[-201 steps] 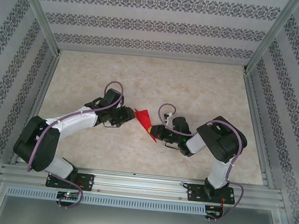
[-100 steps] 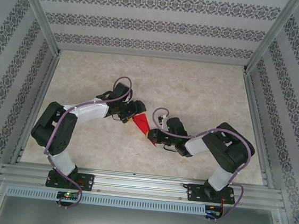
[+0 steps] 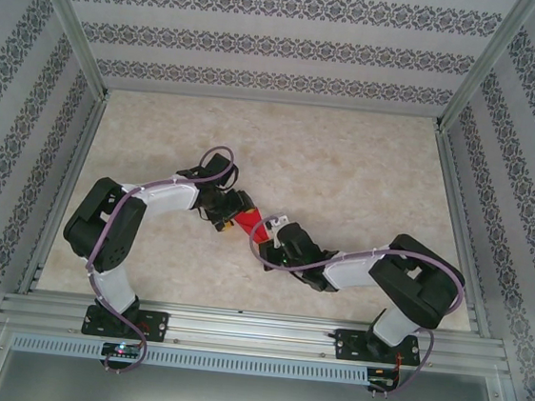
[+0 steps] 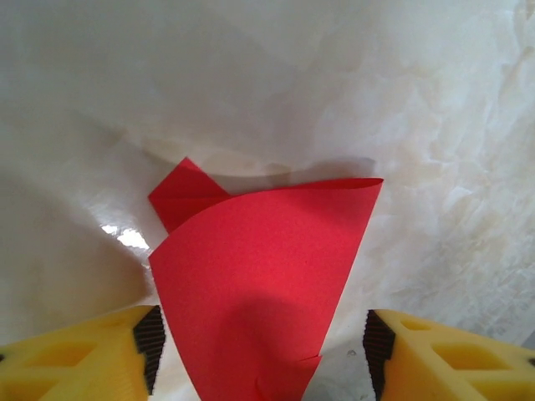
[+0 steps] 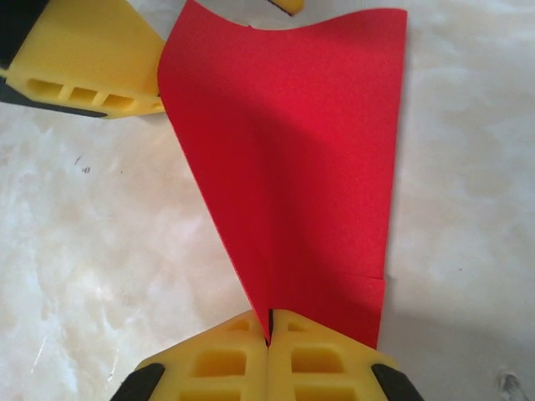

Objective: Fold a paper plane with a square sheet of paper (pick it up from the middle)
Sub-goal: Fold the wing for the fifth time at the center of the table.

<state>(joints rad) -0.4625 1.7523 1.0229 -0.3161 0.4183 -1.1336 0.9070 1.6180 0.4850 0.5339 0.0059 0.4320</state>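
Note:
The square sheet of paper (image 3: 252, 224) is folded into a red wedge that narrows to a point, and it is held just above the table's middle. My right gripper (image 5: 269, 334) is shut on the narrow end, and the wide end fans away from it (image 5: 309, 159). My left gripper (image 4: 261, 355) is open, with the paper (image 4: 259, 276) curving up between its two yellow fingers (image 4: 92, 355) and neither pad pressing it. In the top view, the left gripper (image 3: 238, 220) meets the paper from the left and the right gripper (image 3: 266, 243) from the lower right.
The pale marbled table (image 3: 347, 171) stretches bare around both arms. Patterned walls and metal frame rails (image 3: 458, 211) close it in on three sides. One yellow left finger (image 5: 92, 58) shows at the upper left of the right wrist view.
The left gripper swung right, opened wider and came around the paper's wide end. The right arm stretched leftward, keeping the paper in about the same place.

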